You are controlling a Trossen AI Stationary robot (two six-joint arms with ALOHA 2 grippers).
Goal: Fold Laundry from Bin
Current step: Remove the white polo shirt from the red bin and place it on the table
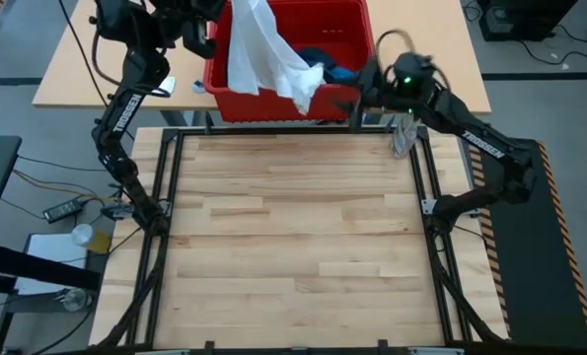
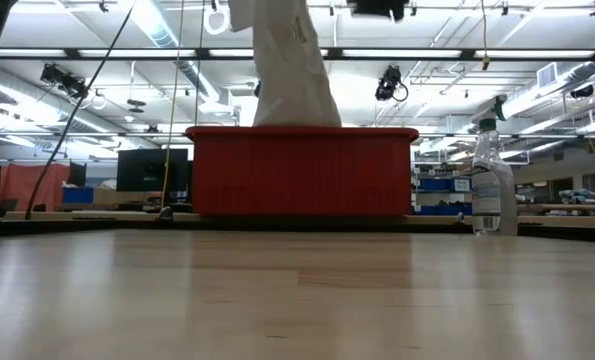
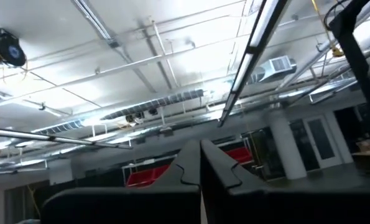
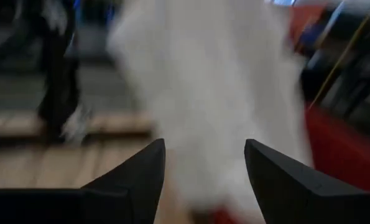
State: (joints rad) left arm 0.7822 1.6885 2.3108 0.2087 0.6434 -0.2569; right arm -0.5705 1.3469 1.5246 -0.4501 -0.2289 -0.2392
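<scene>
Left hand (image 1: pixel 217 20) fingers together, lifting white garment (image 1: pixel 263 54) above red bin (image 1: pixel 347 25), right hand (image 4: pixel 203 168) fingers apart, empty, facing the hanging cloth, arm lettering TROSSEN.

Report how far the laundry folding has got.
Done: nothing folded; the wooden table holds no garment. In hand: the left tool, shut, holds the white garment up out of the red bin, and the right tool, open, sits at the bin's near edge facing the hanging cloth. Left: the blue garment and dark ones remain in the bin; all folding is left to do.
</scene>
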